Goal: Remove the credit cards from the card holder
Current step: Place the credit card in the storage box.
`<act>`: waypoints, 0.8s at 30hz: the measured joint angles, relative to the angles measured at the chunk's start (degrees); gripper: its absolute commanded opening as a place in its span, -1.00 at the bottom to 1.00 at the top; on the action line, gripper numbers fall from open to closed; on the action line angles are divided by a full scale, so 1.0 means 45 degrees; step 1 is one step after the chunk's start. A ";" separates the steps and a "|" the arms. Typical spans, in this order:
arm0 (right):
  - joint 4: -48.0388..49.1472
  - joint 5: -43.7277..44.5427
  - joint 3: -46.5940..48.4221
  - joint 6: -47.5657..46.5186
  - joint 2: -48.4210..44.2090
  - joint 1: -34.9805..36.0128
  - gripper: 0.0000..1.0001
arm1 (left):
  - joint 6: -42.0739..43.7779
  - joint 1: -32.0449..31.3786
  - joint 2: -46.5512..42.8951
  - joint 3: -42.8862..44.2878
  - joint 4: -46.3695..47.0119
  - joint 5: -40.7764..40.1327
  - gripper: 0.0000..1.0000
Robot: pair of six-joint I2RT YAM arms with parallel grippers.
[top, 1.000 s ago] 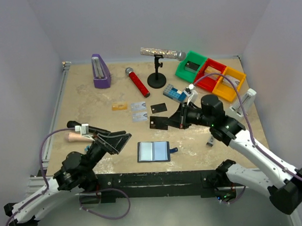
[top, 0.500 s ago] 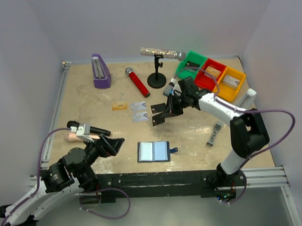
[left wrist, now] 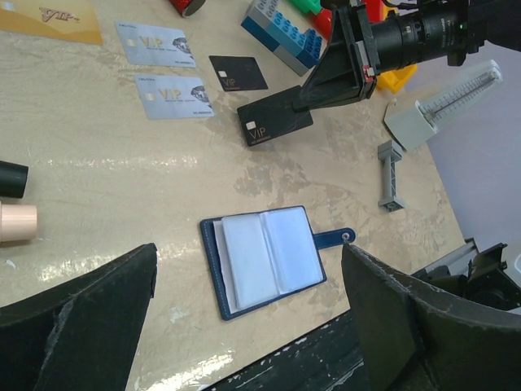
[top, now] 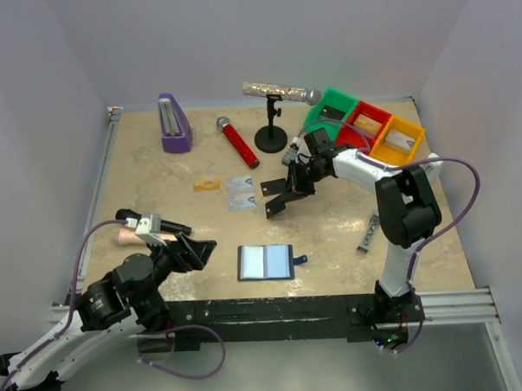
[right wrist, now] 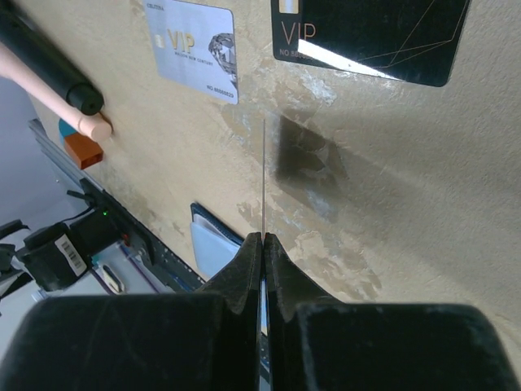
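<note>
The card holder [top: 266,262] [left wrist: 264,259] lies open near the front edge, pale pockets up, tab to the right. My right gripper [top: 287,194] [right wrist: 262,240] is shut on a black credit card [top: 275,205] [left wrist: 274,116], which shows edge-on as a thin line [right wrist: 264,179] in the right wrist view, held just above the table. A gold card [top: 207,185], two silver cards [top: 240,182] [top: 240,201] and another black card [top: 274,186] [right wrist: 370,37] lie flat behind it. My left gripper [top: 198,248] [left wrist: 248,252] hovers open to the left of the card holder, holding nothing.
Green, red and orange bins [top: 362,130] stand at the back right, with a blue-and-white block [left wrist: 281,32] in front. A microphone stand [top: 271,139], red microphone [top: 238,142] and purple object [top: 174,123] are at the back. A grey part [top: 369,232] lies right; a peach and a black cylinder [top: 128,236] lie left.
My right arm swung toward the back and carried the black card a little farther from the card holder. My left arm drew back slightly toward the near left, still open.
</note>
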 measured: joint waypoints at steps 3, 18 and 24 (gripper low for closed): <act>-0.0058 0.0005 0.0117 -0.0019 0.0243 0.0000 -1.00 | 0.0000 0.0000 0.0199 -0.0029 0.0155 0.0039 1.00; -0.0325 0.0000 0.0855 -0.0015 0.1166 0.0000 -0.77 | 0.0005 0.0000 0.0816 -0.0301 0.0646 0.0199 1.00; -0.0374 0.0034 0.0869 0.0034 0.1195 -0.0024 -0.53 | 0.0005 0.0000 0.0792 -0.0384 0.0636 0.0204 1.00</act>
